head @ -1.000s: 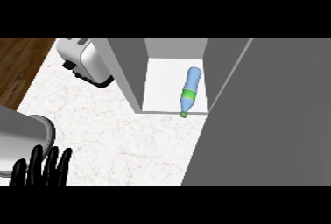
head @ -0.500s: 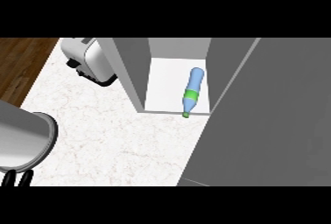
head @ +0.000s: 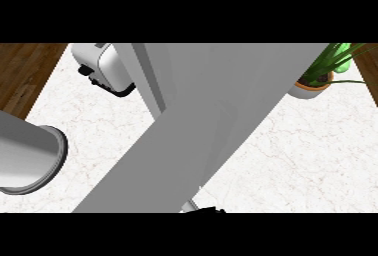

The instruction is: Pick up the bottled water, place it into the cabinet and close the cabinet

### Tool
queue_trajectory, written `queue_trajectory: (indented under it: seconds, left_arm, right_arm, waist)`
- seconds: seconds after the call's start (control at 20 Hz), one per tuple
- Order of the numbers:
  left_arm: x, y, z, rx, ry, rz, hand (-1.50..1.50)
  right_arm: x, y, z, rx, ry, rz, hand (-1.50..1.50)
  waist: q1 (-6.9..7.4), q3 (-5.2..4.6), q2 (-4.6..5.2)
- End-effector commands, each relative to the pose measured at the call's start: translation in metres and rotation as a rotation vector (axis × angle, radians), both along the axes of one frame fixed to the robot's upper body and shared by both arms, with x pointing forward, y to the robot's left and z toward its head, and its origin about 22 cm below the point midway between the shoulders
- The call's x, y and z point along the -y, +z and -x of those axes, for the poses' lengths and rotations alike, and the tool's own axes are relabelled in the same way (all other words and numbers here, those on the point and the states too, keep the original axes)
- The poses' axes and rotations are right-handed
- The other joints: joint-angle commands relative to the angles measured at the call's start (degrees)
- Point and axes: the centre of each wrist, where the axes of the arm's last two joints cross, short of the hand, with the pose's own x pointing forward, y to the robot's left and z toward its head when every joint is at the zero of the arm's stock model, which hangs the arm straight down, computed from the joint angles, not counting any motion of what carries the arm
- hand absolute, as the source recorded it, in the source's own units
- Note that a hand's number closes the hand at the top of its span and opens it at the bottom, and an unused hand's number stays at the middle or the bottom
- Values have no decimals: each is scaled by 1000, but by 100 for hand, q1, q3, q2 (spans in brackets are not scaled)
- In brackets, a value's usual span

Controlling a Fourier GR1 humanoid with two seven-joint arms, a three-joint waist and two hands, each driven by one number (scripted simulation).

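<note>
Since half a second ago the cabinet's door has swung across: the open compartment where the bottle lay on its side no longer shows, and the grey cabinet [head: 221,100] now fills the middle. The bottle is hidden, with grey panelling lying across where that opening was. Whether the cabinet is shut flush cannot be told.

Its flat, matte panels run as a broad diagonal band from the upper right down to the lower left. A narrower upright strip joins it at the upper left. A faint crease divides a lighter face from a slightly darker one, and all its edges are straight and sharp.

White, finely veined marble makes up the table [head: 295,160]. Its widest bare stretch lies to the right of the band, with a smaller patch to the left between the band and the grey cylinder. Brown wooden floor [head: 22,75] borders the table at the upper left, and a strip of it shows again at the upper right corner.

At the left edge stands a smooth grey cylinder with a rounded rim, apart from the cabinet; the left hand is out of sight.

A glossy white toaster [head: 107,67] with black trim stands at the top, just beside the cabinet's upright strip. A green, blade-leaved plant [head: 328,62] in a pale round pot [head: 306,90] sits against the cabinet's right edge.

Only a black sliver of the right hand [head: 205,210] shows at the bottom edge, close under the band's lower end. Whether it is wide or closed cannot be told.
</note>
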Motion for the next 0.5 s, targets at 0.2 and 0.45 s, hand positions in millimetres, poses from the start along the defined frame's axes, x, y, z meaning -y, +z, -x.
queue_trajectory:
  seconds: [0.2, 0.45]
  left_arm:
    - [-21, 20, 25, 12, 1, 58, -150]
    - [-40, 24, 29, 30, 18, 60, -150]
  right_arm:
    - [-31, 34, -36, 33, 100, -90, 150]
    - [-36, 45, -86, 23, 61, -143, 150]
  waist:
    - [7, -18, -93]
    - [-56, -14, -72]
